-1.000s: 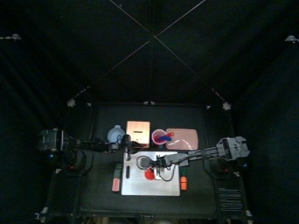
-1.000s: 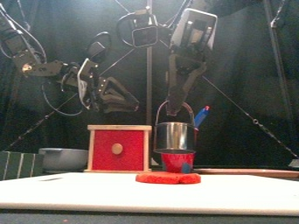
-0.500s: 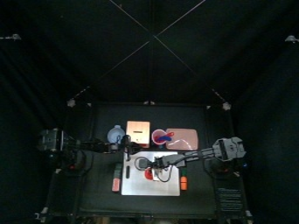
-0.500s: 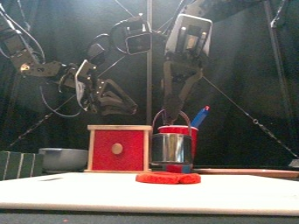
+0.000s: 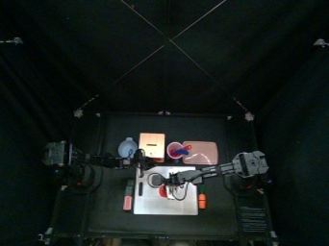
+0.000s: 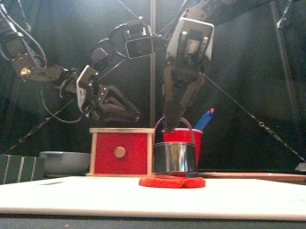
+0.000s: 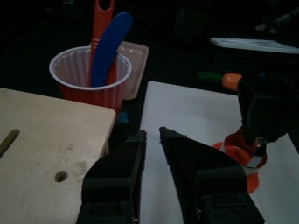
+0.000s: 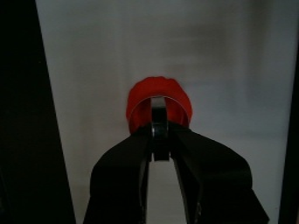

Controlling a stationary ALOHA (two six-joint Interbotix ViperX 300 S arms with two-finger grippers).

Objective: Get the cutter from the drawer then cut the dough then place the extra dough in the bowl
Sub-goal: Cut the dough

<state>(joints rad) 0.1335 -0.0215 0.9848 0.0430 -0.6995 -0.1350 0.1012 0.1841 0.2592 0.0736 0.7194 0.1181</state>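
The first step looks done. The round metal cutter (image 6: 176, 157) is out of the pale wooden box (image 6: 122, 150), whose red drawer front sits flush. The right claw (image 6: 180, 122) is clamped together on the cutter's wire handle and holds it upright, right over the red dough (image 6: 171, 182). The dough lies as a whole flat disc on the white cutting board (image 5: 157, 208), at the middle of the worktop (image 5: 110, 220). From the right wrist the dough shows through the cutter's ring, so the aim seems fair, but I cannot tell whether the rim touches it yet.

The cut itself is not yet made. No scrap lies in the blue-grey bowl (image 6: 57, 161) at the far left, so the trimming and the drop are both left to do.

The left claw (image 7: 152, 136) hangs over the box near the red cup (image 7: 91, 73), its jaws nearly together and holding nothing.
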